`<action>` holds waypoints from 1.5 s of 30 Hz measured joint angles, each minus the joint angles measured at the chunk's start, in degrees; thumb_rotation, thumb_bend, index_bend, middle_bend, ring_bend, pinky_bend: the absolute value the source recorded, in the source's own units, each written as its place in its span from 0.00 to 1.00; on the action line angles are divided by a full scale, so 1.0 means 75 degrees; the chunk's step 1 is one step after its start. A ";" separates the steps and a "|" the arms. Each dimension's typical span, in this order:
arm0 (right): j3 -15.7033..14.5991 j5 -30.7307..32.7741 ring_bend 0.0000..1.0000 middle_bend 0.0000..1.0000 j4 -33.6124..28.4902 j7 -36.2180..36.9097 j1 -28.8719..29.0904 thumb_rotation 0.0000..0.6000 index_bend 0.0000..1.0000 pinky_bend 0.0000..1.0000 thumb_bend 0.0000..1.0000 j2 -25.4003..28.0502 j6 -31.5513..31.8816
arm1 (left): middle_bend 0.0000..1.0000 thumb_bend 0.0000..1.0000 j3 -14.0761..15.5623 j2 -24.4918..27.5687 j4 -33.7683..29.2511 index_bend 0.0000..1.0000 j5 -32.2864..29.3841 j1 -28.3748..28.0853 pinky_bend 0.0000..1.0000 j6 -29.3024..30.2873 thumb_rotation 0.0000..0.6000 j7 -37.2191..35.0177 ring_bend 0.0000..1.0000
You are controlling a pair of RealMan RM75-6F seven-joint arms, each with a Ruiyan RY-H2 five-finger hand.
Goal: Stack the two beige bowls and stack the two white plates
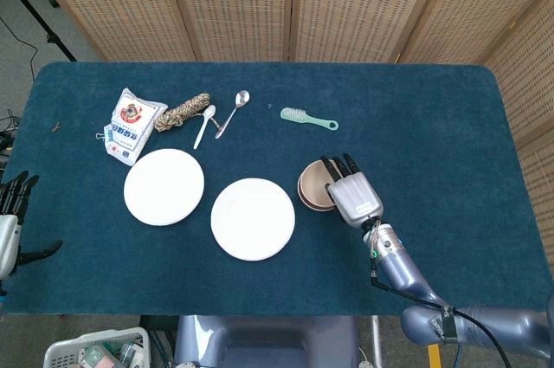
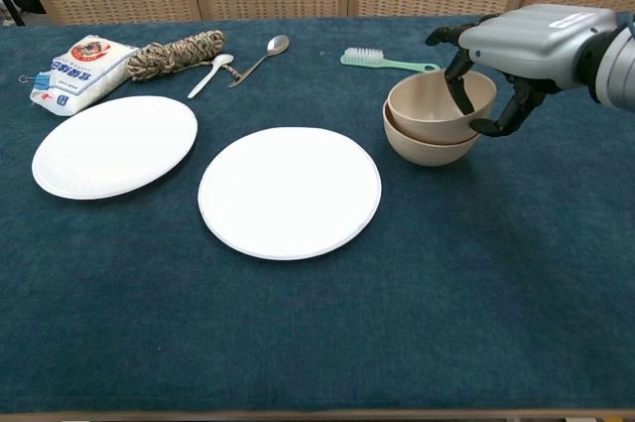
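Observation:
Two beige bowls sit right of centre, the upper bowl nested into the lower bowl; from above they read as one stack. My right hand grips the upper bowl's right rim, fingers hooked inside and thumb outside. Two white plates lie flat and apart: the left plate and the centre plate. My left hand hangs off the table's left edge, fingers spread and holding nothing.
Along the back lie a white food bag, a coil of rope, a white spoon, a metal spoon and a green brush just behind the bowls. Blue cloth covers the table.

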 measured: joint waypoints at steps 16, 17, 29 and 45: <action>-0.0149 -0.0294 0.00 0.00 -0.0297 0.0142 -0.0097 1.00 0.00 0.00 0.49 0.0206 0.0008 | 0.00 0.00 0.0002 0.0003 -0.0005 0.00 -0.0017 -0.0007 0.00 -0.0018 1.00 -0.0015 0.00; -0.0164 -0.0353 0.00 0.00 -0.0336 0.0138 -0.0111 1.00 0.00 0.00 0.49 0.0235 0.0040 | 0.00 0.00 0.0003 0.0002 -0.0004 0.00 -0.0017 -0.0008 0.00 -0.0018 1.00 -0.0012 0.00; -0.0682 -0.1754 0.00 0.00 -0.0466 0.0723 -0.0676 1.00 0.00 0.00 0.51 0.0740 0.0430 | 0.00 0.00 0.0020 0.0018 -0.0009 0.00 0.0005 -0.0010 0.00 -0.0034 1.00 -0.0051 0.00; -0.1498 -0.4027 0.00 0.00 0.1423 0.3125 -0.1716 1.00 0.00 0.00 0.52 0.0420 0.0737 | 0.00 0.00 0.0061 -0.0054 0.0005 0.00 0.0068 -0.0016 0.00 -0.0013 1.00 0.0093 0.00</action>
